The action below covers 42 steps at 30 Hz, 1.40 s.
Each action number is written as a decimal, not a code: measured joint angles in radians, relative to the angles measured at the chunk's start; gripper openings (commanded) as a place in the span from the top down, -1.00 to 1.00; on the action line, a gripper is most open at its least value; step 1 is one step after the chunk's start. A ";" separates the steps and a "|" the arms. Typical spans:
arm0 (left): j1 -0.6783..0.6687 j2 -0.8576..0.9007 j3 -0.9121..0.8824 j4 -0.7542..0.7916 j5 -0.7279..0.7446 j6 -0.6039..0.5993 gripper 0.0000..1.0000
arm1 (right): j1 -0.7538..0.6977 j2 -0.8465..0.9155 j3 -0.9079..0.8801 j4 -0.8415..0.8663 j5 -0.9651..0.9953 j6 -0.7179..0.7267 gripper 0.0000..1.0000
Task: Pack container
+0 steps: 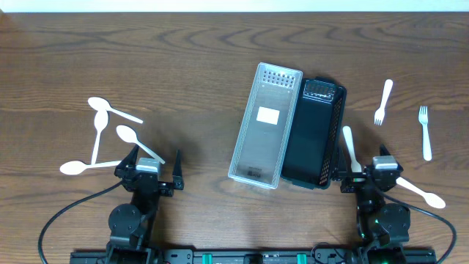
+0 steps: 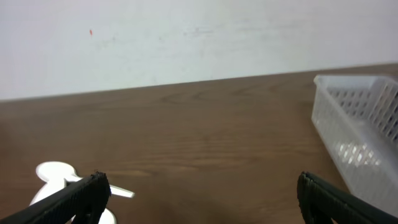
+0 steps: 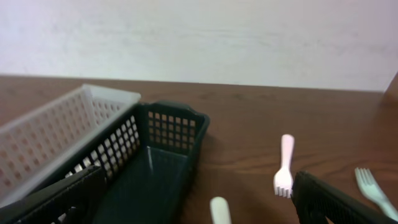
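A clear plastic basket [image 1: 265, 125] and a black basket [image 1: 315, 133] lie side by side at centre right. Several white spoons [image 1: 110, 110] lie at the left, one of them just ahead of my left gripper [image 1: 154, 163]. Two white forks [image 1: 382, 103] [image 1: 424, 132] and two spoons [image 1: 350, 150] [image 1: 421, 192] lie at the right, around my right gripper [image 1: 368, 172]. My left gripper [image 2: 202, 199] is open and empty, with a spoon [image 2: 56, 174] by its left finger. My right gripper [image 3: 196, 199] is open and empty, with the black basket [image 3: 155, 162] in front of its left finger.
In the left wrist view the clear basket [image 2: 354, 124] stands at the right. In the right wrist view the clear basket [image 3: 56, 137] sits left of the black one, with a fork [image 3: 284, 165], another fork [image 3: 373, 186] and a spoon handle [image 3: 219, 210] to the right.
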 measured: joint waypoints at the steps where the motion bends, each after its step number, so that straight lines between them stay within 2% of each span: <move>1: 0.000 0.000 0.000 0.000 0.000 -0.032 -0.96 | -0.001 0.000 0.000 0.005 0.000 0.026 -0.99; 6: 0.000 0.045 0.108 -0.090 -0.003 -0.240 -0.96 | -0.022 0.035 0.068 0.000 0.000 0.116 -0.99; 10: 0.000 0.208 0.356 -0.182 -0.010 -0.272 -0.96 | -0.071 0.160 0.240 -0.006 0.003 0.145 -0.99; 13: 0.000 0.407 0.578 -0.267 -0.023 -0.267 -0.96 | -0.121 0.315 0.390 -0.064 -0.001 0.153 -0.99; 17: 0.000 0.670 0.814 -0.443 -0.029 -0.266 -0.96 | -0.175 0.579 0.605 -0.272 -0.033 0.160 -0.99; 20: 0.003 0.865 0.968 -0.617 -0.029 -0.265 -0.96 | -0.208 0.821 0.803 -0.528 -0.050 0.165 -0.98; 24: 0.017 1.039 1.082 -0.792 -0.029 -0.264 -0.96 | -0.225 1.098 1.028 -0.742 -0.066 0.166 -0.99; 25: 0.020 1.060 1.093 -0.806 -0.029 -0.264 -0.96 | -0.225 1.152 1.076 -0.778 -0.070 0.162 -0.92; 26: 0.024 1.081 1.101 -0.818 -0.029 -0.264 -0.96 | -0.225 1.188 1.107 -0.795 -0.073 0.154 -0.68; 27: 0.026 1.094 1.105 -0.827 -0.029 -0.264 -0.96 | -0.225 1.227 1.139 -0.801 -0.077 0.135 -0.30; 29: 0.028 1.109 1.106 -0.843 -0.029 -0.264 -0.96 | -0.225 1.282 1.174 -0.801 -0.080 0.123 0.25; 30: 0.027 1.112 1.106 -0.847 -0.029 -0.264 -0.96 | -0.225 1.307 1.182 -0.801 -0.079 0.122 0.66; 31: 0.027 1.115 1.106 -0.848 -0.029 -0.264 -0.96 | -0.225 1.327 1.184 -0.802 -0.077 0.122 0.95; 42: 0.027 1.116 1.107 -0.853 -0.029 -0.264 -0.96 | -0.226 1.607 1.185 -0.765 -0.054 0.158 0.97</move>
